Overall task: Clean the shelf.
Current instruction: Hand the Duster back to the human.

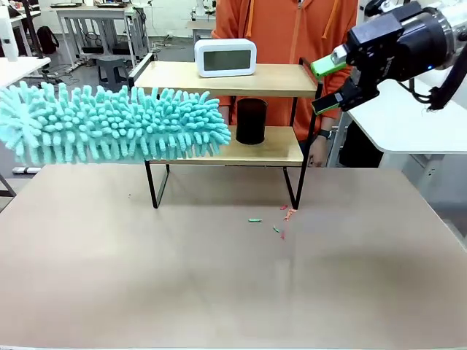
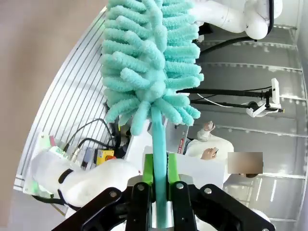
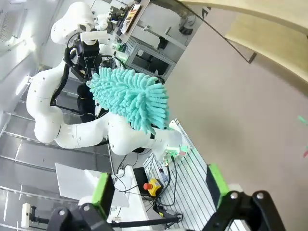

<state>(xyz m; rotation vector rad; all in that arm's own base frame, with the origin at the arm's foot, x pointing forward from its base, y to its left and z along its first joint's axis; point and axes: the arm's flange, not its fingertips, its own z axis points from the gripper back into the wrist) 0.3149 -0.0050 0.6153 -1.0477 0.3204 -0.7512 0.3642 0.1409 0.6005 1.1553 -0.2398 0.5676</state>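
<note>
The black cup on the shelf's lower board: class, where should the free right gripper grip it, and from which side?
Grip the black cup across its round wall near the middle, coming from the robot's side. It stands upright under the shelf's top board, which blocks a top grasp. The right gripper is open; the left holds the duster.

One shelf [image 1: 219, 79], one duster [image 1: 109, 124], one clock [image 1: 225, 57], one black cup [image 1: 251, 121], several scraps [image 1: 277, 219].
</note>
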